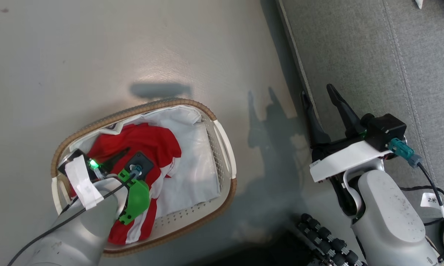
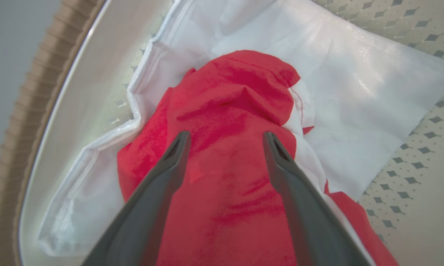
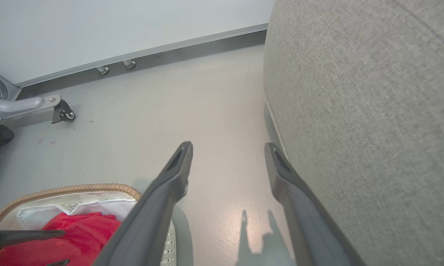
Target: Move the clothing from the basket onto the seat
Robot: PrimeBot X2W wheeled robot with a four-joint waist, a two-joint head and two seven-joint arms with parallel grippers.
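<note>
Currently, the left gripper (image 2: 225, 136) is positioned inside the basket (image 1: 227, 140), with its two dark fingers spread wide and nothing clamped between them. In the left wrist view the fingertips sit on either side of a raised fold of the clothing (image 2: 236, 96). Whether the fingertips touch the fabric cannot be determined.

Location of the clothing: the red garment with white panels lies bunched in the half of the basket nearer the left arm, on top of the white liner cloth (image 1: 196, 159). The liner covers the basket floor and rides up against the perforated wall. A striped edge of the garment shows beside the brown rim at the near side.

Location of the basket: it stands on the pale grey floor (image 1: 96, 55), well apart from the seat (image 1: 354, 55), with a strip of bare floor between them.

The right gripper (image 1: 317, 90) hangs over the near edge of the seat, jaws fully apart and empty. In the right wrist view its fingers point along the gap between the basket and the upholstered side of the seat, and their shadow falls on the floor below. A castor on a metal frame (image 3: 63, 112) stands near the skirting board at the far wall
</note>
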